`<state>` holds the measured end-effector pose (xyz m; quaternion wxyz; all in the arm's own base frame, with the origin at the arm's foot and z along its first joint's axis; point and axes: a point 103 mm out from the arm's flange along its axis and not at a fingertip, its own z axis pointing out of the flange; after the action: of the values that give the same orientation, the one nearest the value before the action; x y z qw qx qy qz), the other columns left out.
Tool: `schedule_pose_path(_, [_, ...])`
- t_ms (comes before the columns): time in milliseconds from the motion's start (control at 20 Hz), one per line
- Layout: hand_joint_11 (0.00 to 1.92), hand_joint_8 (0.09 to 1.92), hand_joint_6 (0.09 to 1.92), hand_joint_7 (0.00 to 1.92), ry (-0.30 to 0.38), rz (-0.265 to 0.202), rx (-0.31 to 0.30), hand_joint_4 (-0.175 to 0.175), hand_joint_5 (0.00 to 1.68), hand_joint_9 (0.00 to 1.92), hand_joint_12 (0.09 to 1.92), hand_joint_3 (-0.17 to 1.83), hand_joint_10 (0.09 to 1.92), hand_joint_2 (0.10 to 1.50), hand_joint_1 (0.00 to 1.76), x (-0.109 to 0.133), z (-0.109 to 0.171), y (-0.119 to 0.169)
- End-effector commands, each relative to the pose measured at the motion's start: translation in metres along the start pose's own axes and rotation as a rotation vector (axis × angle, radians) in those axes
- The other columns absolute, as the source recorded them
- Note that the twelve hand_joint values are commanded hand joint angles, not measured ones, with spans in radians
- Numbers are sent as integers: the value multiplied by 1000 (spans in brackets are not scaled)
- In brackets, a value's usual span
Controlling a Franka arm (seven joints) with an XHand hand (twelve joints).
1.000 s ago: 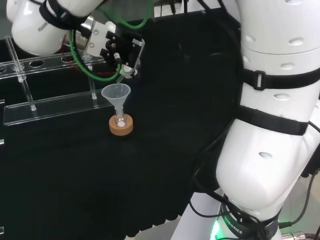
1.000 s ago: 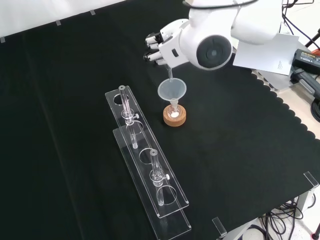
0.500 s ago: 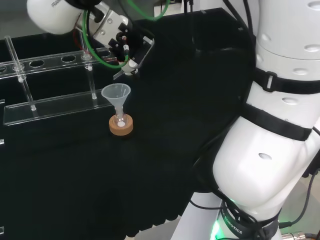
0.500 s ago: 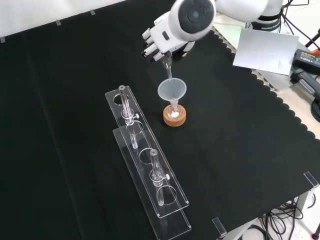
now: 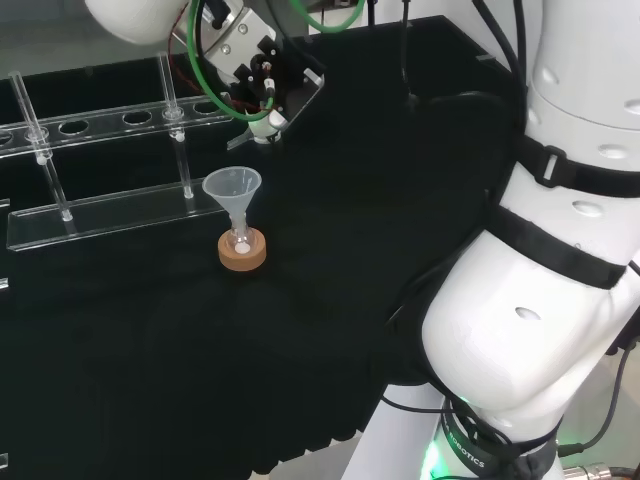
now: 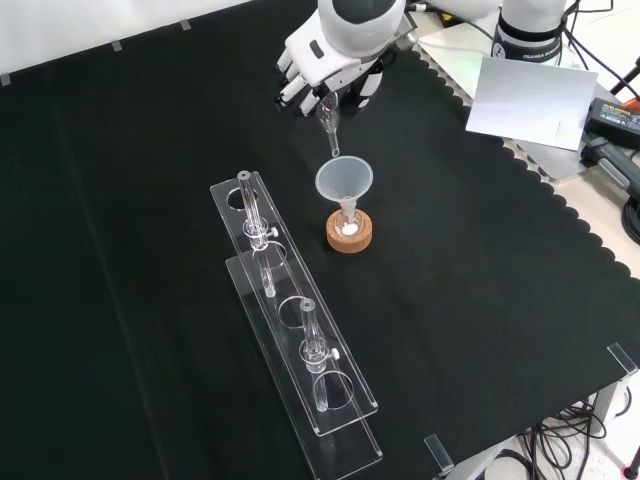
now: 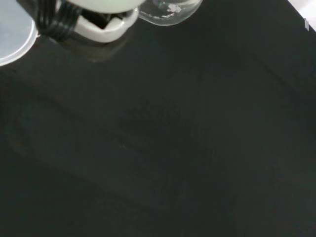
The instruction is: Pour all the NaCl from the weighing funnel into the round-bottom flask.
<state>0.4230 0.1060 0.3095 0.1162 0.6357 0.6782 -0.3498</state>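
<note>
The hand (image 6: 325,60) hangs above the black cloth (image 6: 480,300) at the top of the front view, its fingers curled round a small clear weighing funnel (image 6: 329,125) whose thin stem points down toward a plastic funnel (image 6: 344,181). The stem's tip sits just above and to the left of that funnel's rim in the front view, apart from it. In the head view the hand (image 5: 262,80) is up and a little right of the plastic funnel (image 5: 232,186).

The plastic funnel stands in the neck of a small round-bottom flask (image 6: 347,226), which rests in a cork ring (image 6: 349,236); some white material shows at the flask's bottom. To the left in the front view stands one clear two-tier rack with upright glass tubes (image 6: 255,225).

The cloth covers most of the bench, with a scalloped edge at the right of the front view, where a sheet of white paper (image 6: 525,100) lies.

In the wrist view a clear glass edge (image 7: 170,10) with a few white specks is cut off by the frame; whether any salt remains in the weighing funnel cannot be told.
</note>
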Motion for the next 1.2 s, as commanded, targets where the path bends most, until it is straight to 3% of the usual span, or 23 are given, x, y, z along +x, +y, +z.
schedule_pose_path(50, [1031,644,538,630,48,3,-15,175,1319,1104,876,528,156,708,1124,-9,4,0])
schedule_pose_path(1200, [1030,645,544,631,306,22,-81,175,1315,1110,873,527,155,710,1123,-50,38,8])
